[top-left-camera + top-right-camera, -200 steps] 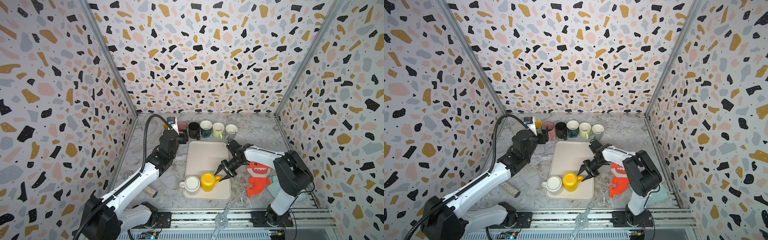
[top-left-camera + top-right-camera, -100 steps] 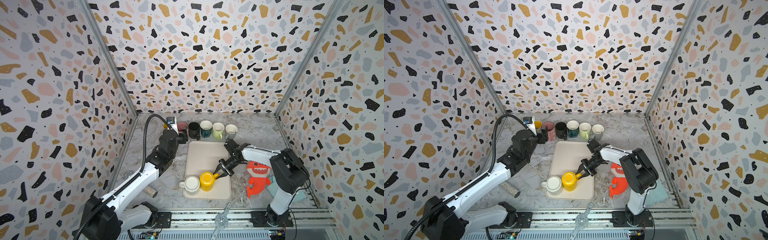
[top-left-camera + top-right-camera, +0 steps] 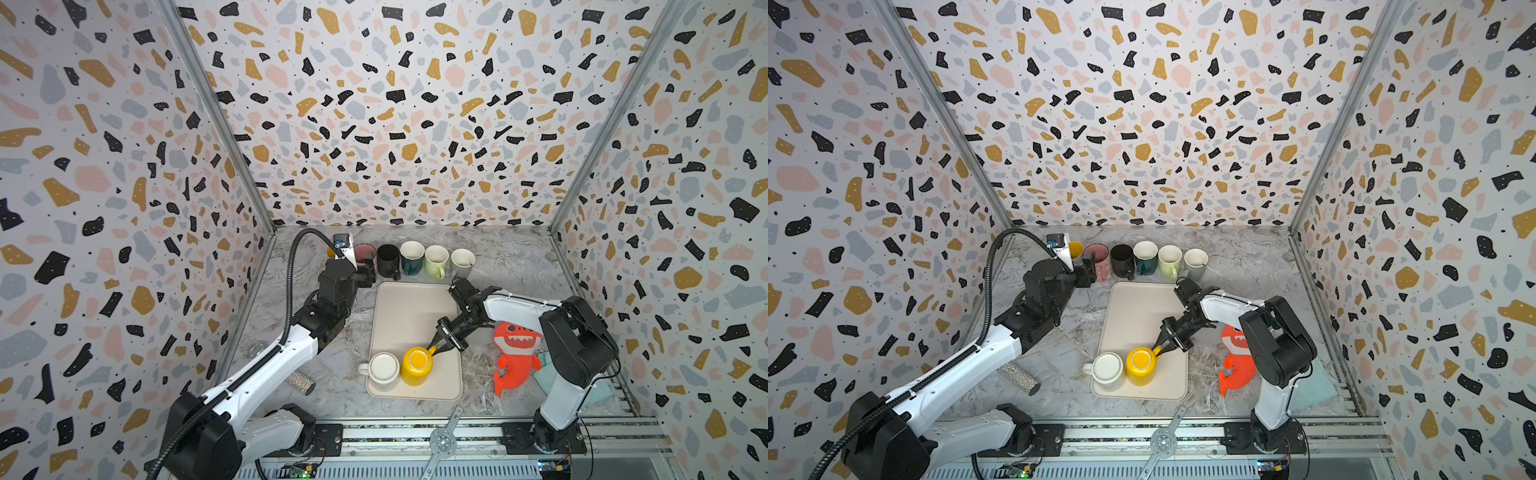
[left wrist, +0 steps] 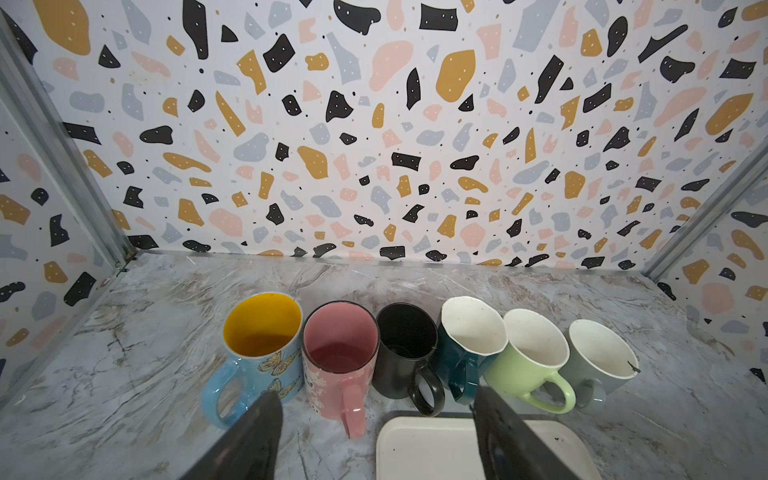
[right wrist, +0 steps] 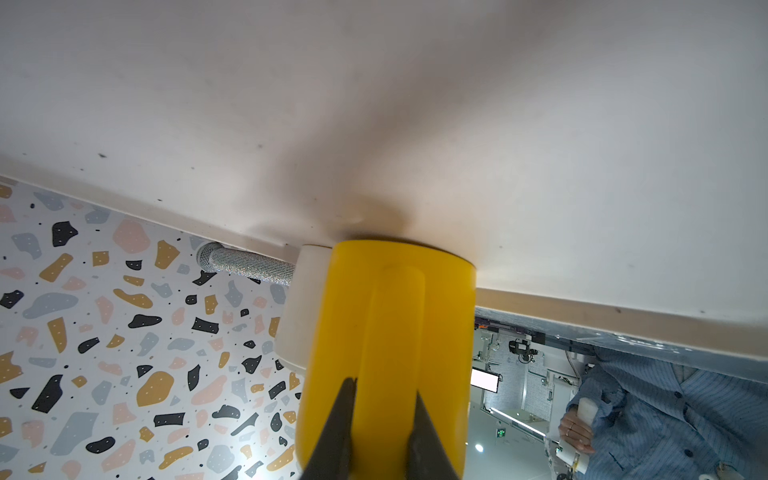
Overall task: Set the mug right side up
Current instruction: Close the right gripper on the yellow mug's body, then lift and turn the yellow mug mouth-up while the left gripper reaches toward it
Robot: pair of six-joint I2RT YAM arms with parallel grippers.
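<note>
A yellow mug (image 3: 417, 365) (image 3: 1140, 365) stands upside down at the near end of the beige tray (image 3: 409, 307) (image 3: 1133, 307), with its handle pointing towards the right arm. My right gripper (image 3: 435, 351) (image 3: 1160, 350) reaches in low from the right. In the right wrist view its two fingers press on either side of the yellow mug's (image 5: 395, 332) handle, so my right gripper (image 5: 384, 388) is shut on it. My left gripper (image 3: 368, 274) (image 4: 376, 395) hangs open and empty at the tray's far left corner, in front of the row of mugs.
A white mug (image 3: 383, 370) stands upside down, touching the yellow one's left side. Several upright mugs (image 3: 436, 259) line the back behind the tray. A red shark plush (image 3: 515, 353) and a teal cloth (image 3: 548, 374) lie right of the tray, a glittery cylinder (image 3: 300, 382) left.
My right gripper has moved in towards the yellow mug and closed its fingers on the handle. The left arm has not moved.
</note>
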